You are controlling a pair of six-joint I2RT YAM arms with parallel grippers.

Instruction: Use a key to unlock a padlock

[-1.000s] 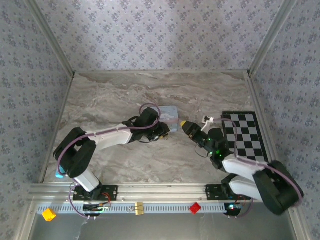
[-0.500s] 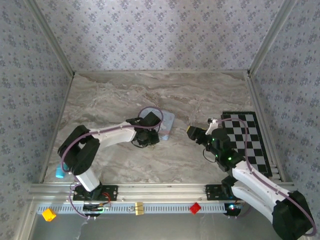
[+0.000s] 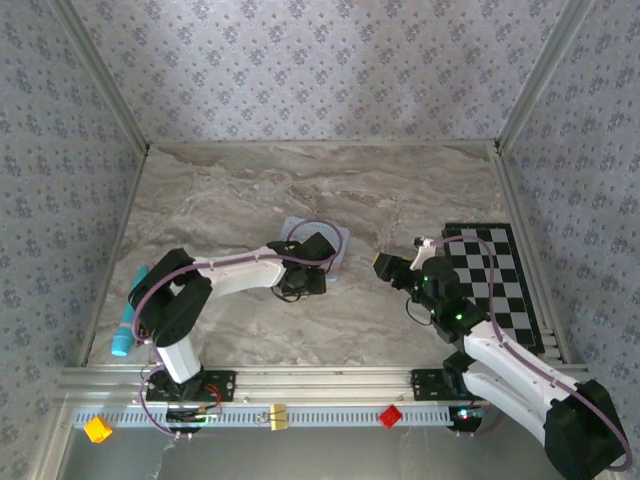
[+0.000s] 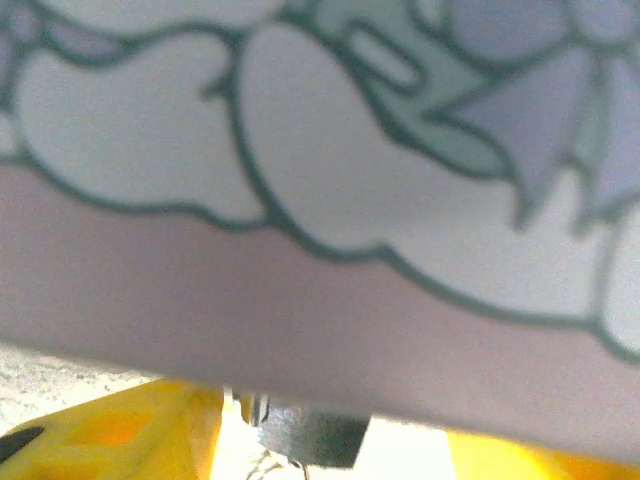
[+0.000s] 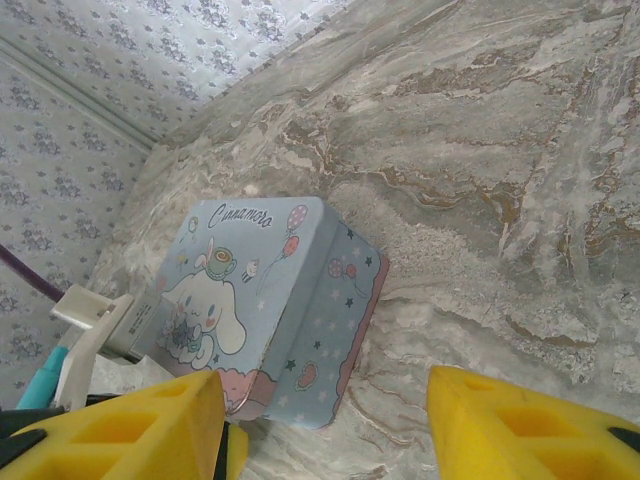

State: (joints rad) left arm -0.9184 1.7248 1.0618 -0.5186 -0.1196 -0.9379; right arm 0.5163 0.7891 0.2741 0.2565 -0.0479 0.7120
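Locating stage: left gripper (image 3: pixel 298 285), spread, crowds the tin (image 5: pixel 270 310) at table (image 3: pixel 420 180) centre; right gripper (image 5: pixel 325 420) spread, empty. Next: find and pinch the key.

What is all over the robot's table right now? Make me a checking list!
Surface: grey marbled table, no spills seen.
Job's things: nothing sure; a dark blurry lump sits between the left fingers, too blurred to name.
Clutter: light-blue cartoon tin; checkerboard; teal stick at the left edge; yellow block and red block on the front rail.
Grippers: left fingers apart, very close to the tin; right fingers apart, holding nothing.
Cables: purple cables run along both arms.
Surroundings: flowery wallpaper walls.
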